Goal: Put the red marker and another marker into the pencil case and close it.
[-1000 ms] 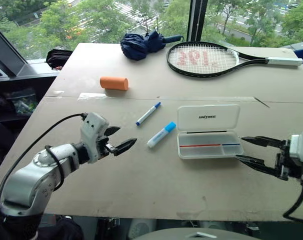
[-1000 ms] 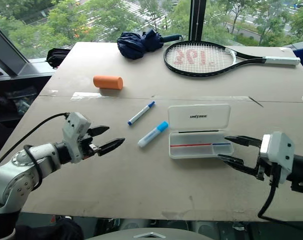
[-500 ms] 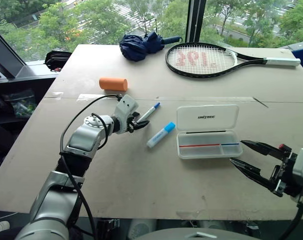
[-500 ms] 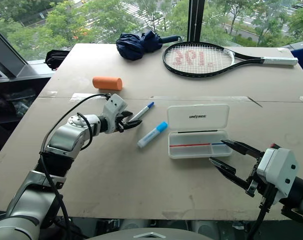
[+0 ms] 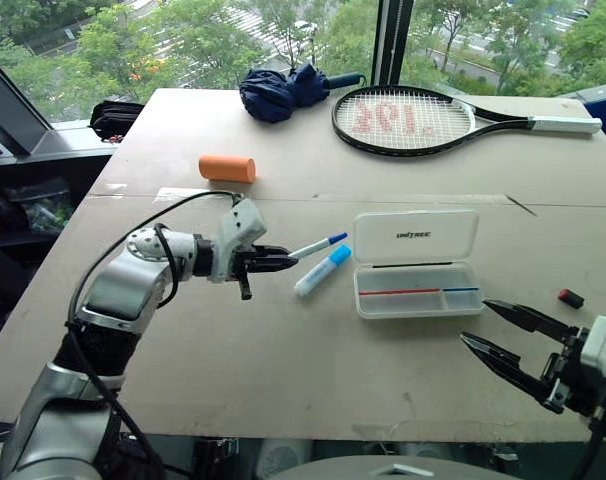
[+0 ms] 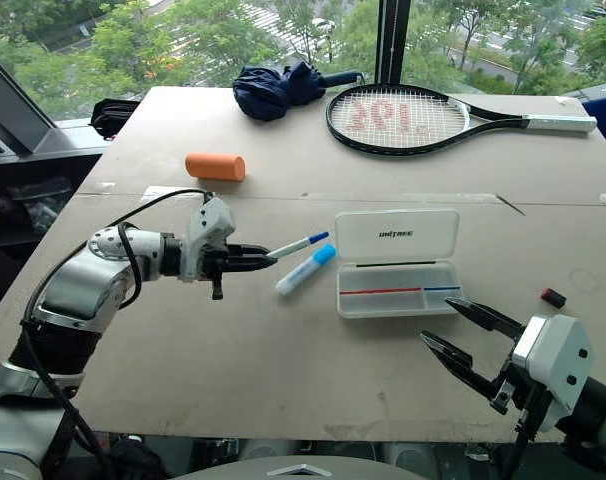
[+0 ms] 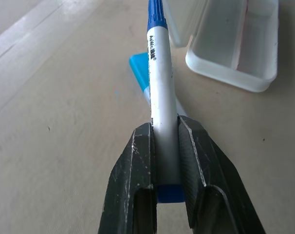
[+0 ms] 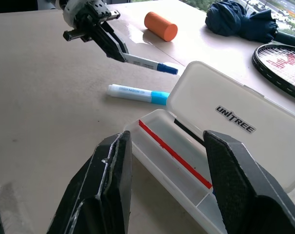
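We hold the dark-capped marker [image 5: 318, 244] in our left gripper [image 5: 279, 262], the fingers [image 7: 138, 165] clamped on its tail end so that the capped tip sticks out toward the case [image 5: 415, 262]. Gripping it by the end leaves most of the barrel free, which we judge will let it go down into the tray lengthwise without the fingers fouling the walls. The marker is off the table [image 5: 283, 360], pointing to about 3 o'clock from the gripper.

The case sits open at 3 o'clock of the left gripper, its lid laid back flat at 12 o'clock of the tray, the printed side up. That keeps the tray fully exposed from above. A thin red stripe runs along the long compartment, with a blue one in the short compartment at its 3 o'clock end.

The light-blue-capped marker [image 5: 322, 270] lies on the table just under the held one, between gripper and case, apart from the tray.

Our right gripper [image 5: 503, 340] hangs at about 5 o'clock of the case with its fingers spread moderately wide and empty, aimed at the tray. We judge it waits there to steady the case or flip the lid once the marker is in.
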Robot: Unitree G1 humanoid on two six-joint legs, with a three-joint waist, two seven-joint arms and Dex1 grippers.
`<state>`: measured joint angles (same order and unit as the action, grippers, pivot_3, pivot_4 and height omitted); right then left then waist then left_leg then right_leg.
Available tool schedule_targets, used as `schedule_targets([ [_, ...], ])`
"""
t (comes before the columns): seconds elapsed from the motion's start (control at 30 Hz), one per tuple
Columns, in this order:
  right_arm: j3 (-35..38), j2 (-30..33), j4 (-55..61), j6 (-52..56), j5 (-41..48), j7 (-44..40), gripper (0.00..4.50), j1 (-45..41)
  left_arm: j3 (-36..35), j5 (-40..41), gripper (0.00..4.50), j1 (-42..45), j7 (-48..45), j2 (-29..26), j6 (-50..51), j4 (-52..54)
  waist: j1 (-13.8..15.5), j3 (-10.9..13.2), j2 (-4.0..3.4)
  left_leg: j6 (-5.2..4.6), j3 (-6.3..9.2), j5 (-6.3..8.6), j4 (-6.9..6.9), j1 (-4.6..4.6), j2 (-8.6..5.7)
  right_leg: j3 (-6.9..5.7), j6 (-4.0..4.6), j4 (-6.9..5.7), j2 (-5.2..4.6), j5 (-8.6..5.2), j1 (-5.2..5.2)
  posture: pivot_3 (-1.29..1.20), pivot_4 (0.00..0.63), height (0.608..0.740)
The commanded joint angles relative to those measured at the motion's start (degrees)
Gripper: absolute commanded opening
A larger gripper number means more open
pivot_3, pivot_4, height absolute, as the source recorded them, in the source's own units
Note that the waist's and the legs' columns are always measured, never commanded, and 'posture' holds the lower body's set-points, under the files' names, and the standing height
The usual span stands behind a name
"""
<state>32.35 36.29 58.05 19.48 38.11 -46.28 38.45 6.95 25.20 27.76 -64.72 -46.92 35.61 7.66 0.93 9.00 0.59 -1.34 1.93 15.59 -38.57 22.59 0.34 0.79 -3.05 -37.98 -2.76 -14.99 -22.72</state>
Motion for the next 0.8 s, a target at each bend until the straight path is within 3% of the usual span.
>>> schedule_targets([
  [0.03, 2.27, -0.69, 1.64, -1.62, 0.44, 0.35, 2.31, 1.51, 0.43, 3.52, 0.10, 1.72, -1.41, 0.47, 3.48, 7.33, -0.19, 0.00, 0.00, 0.00, -0.01, 0.00, 0.00, 0.00, 0.00, 0.02, 0.00, 0.00, 0.01, 0.00, 0.00, 0.00, 0.150, 0.730],
  [0.2, 4.09, -1.24, 1.95, -2.89, 1.01, 0.26, 2.31, 4.69, 7.85, -0.01, 0.10, 4.90, 1.16, 6.50, 2.73, 11.07, -0.13, 0.00, 0.01, 0.00, -0.01, 0.00, 0.00, 0.00, -0.01, 0.02, -0.01, -0.01, 0.03, 0.00, 0.00, 0.00, 0.150, 0.730],
  [0.47, 9.40, -3.32, 1.92, -5.65, 1.04, -1.58, 2.31, 11.14, 21.97, -12.96, 0.10, 16.54, 7.20, 20.41, 1.58, -3.67, -0.13, 0.03, 0.05, -0.02, 0.00, 0.00, -0.07, 0.03, -0.20, 0.03, -0.02, -0.01, 0.09, 0.00, 0.00, 0.00, 0.150, 0.730],
  [0.8, 16.28, -2.91, -4.15, -8.86, 2.15, -7.44, 2.31, 13.94, 27.18, -19.88, 0.10, 19.37, 4.77, 23.46, -1.48, -9.90, -0.16, 0.03, 0.02, -0.02, -0.02, 0.01, -0.05, 0.03, -0.06, 0.07, -0.03, 0.00, 0.15, -0.03, -0.02, 0.00, 0.150, 0.730],
])
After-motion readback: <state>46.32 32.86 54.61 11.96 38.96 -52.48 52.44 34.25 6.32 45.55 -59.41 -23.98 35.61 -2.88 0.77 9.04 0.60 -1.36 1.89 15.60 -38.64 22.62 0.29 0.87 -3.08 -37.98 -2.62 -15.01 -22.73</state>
